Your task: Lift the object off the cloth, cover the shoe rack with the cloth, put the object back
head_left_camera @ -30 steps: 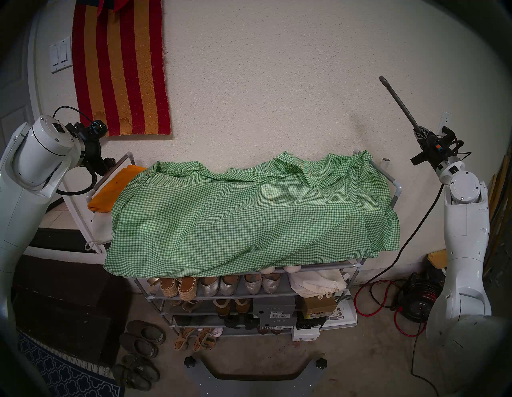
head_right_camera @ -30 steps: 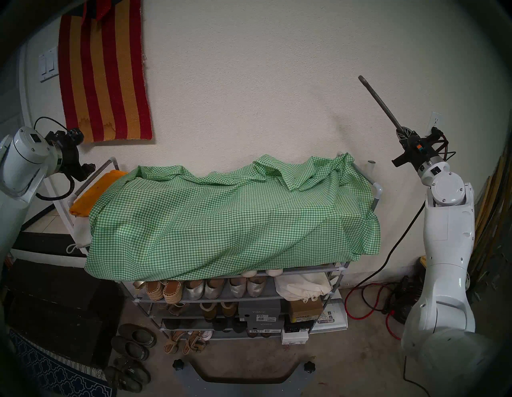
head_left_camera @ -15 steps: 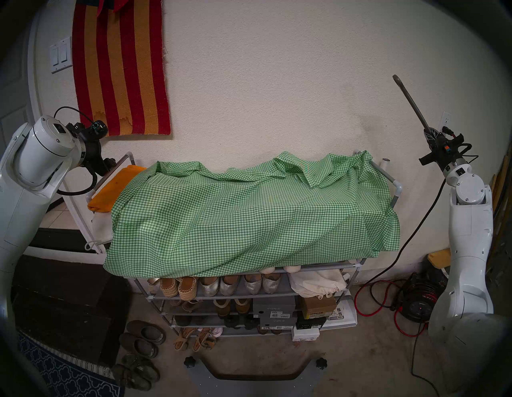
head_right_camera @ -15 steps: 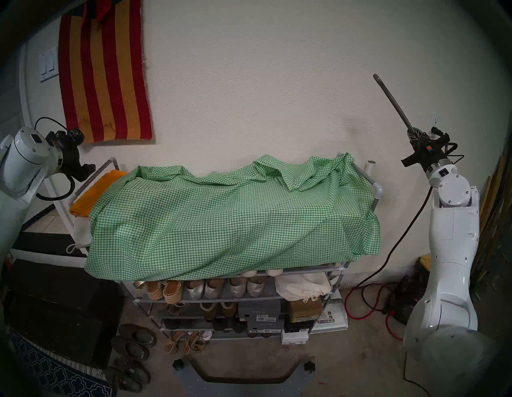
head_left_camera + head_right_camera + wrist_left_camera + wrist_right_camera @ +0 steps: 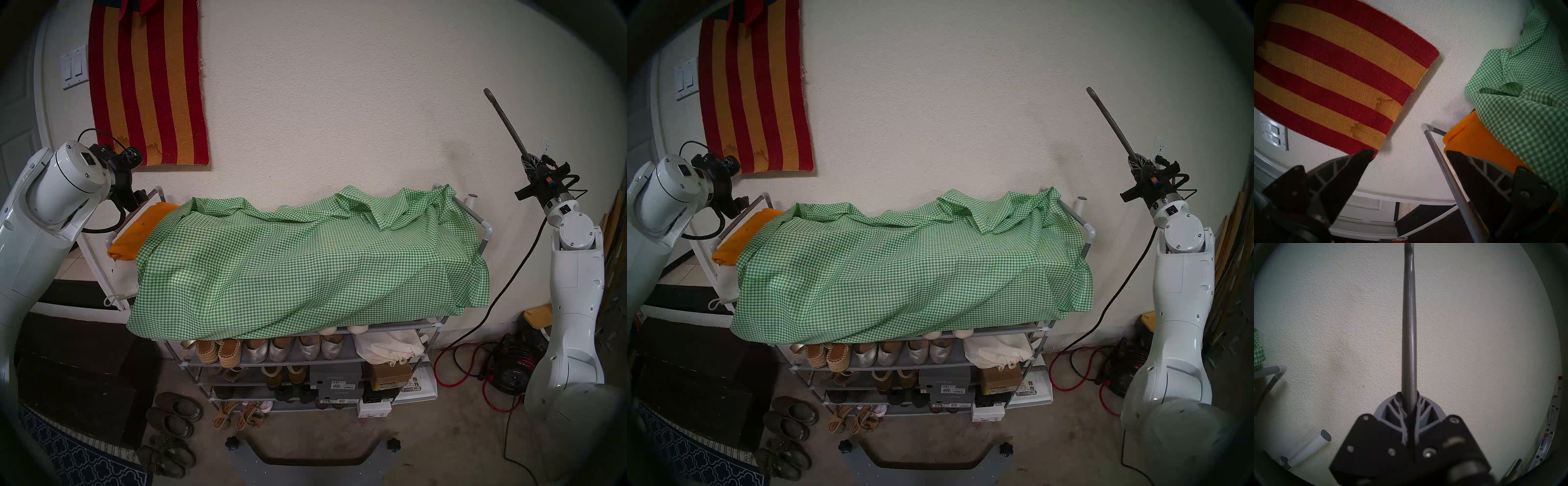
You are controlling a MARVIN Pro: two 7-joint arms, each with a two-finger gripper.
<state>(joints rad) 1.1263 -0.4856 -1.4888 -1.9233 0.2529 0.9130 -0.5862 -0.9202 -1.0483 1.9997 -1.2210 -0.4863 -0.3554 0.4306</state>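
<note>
The right fingers (image 5: 527,162) pinch the metal bar (image 5: 505,127) aloft; the left fingers (image 5: 1409,153), spread, hover by the rack's (image 5: 486,230) left end. The checked cloth (image 5: 305,264) leaves that end bare, so the robot should grip its left edge and pull outward.

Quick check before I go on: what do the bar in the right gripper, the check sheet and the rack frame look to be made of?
Bar: dull grey metal by its faint sheen along the shaft, though painted is possible. Check sheet: thin woven fabric, likely cotton; it folds and drapes softly. Rack frame: matte grey tubes, probably metal, joined by glossy white corner pieces that look like plastic.
</note>
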